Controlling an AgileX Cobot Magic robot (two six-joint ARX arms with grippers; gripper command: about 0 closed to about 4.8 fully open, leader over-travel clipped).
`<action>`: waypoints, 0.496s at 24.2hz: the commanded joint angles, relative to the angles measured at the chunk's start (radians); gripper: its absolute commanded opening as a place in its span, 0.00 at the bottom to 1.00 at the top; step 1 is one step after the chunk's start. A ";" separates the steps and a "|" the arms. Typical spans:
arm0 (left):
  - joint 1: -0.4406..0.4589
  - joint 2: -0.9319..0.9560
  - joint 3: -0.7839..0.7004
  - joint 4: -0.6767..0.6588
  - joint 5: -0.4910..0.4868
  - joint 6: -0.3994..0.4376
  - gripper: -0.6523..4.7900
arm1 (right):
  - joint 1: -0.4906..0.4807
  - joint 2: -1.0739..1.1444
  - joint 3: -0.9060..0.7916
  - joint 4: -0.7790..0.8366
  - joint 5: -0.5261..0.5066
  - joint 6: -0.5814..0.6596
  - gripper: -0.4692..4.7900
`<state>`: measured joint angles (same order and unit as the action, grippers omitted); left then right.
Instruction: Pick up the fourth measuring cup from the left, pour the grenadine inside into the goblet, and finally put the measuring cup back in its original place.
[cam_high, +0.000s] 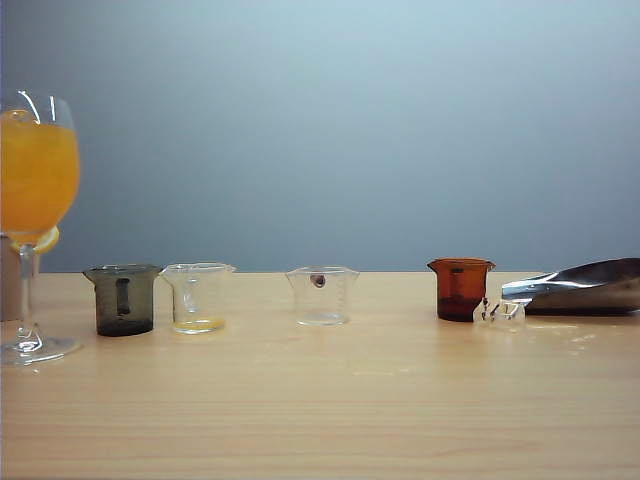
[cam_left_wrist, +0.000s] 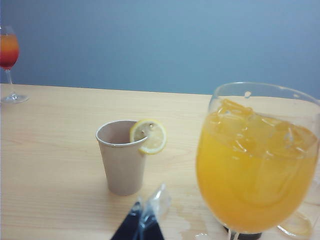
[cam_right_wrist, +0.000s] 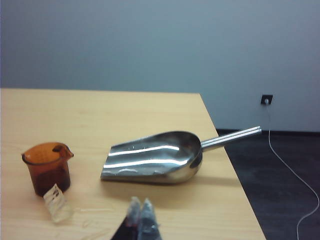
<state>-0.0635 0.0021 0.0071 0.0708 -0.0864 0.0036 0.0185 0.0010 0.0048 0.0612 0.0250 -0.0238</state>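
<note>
The fourth measuring cup (cam_high: 461, 288) is amber-red and stands upright on the table right of centre; it also shows in the right wrist view (cam_right_wrist: 47, 167). Dark grenadine (cam_high: 460, 308) lies in its bottom. The goblet (cam_high: 35, 200), filled with orange juice and ice, stands at the far left and shows close up in the left wrist view (cam_left_wrist: 257, 165). My right gripper (cam_right_wrist: 141, 207) is shut and empty, well above the table, short of the amber cup and to one side. My left gripper (cam_left_wrist: 147, 215) is shut and empty near the goblet. Neither gripper shows in the exterior view.
A smoky grey cup (cam_high: 122, 298), a clear cup with a yellow residue (cam_high: 197, 296) and a clear cup (cam_high: 322, 294) stand in a row. A steel scoop (cam_right_wrist: 155, 157) and a small clear piece (cam_right_wrist: 57, 202) lie beside the amber cup. A paper cup with lemon (cam_left_wrist: 122, 157) stands behind the goblet.
</note>
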 joint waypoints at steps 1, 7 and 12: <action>0.002 0.000 0.002 0.014 -0.007 0.000 0.11 | 0.000 0.000 0.001 -0.002 -0.002 0.002 0.09; 0.002 0.000 0.002 0.014 -0.007 0.000 0.11 | 0.000 0.000 0.001 -0.005 -0.002 0.002 0.09; 0.002 0.000 0.094 -0.034 -0.007 -0.068 0.11 | 0.002 0.002 0.127 -0.062 -0.001 0.005 0.09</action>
<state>-0.0631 0.0051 0.0574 0.0368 -0.0906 -0.0238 0.0200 0.0044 0.0933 -0.0170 0.0250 -0.0223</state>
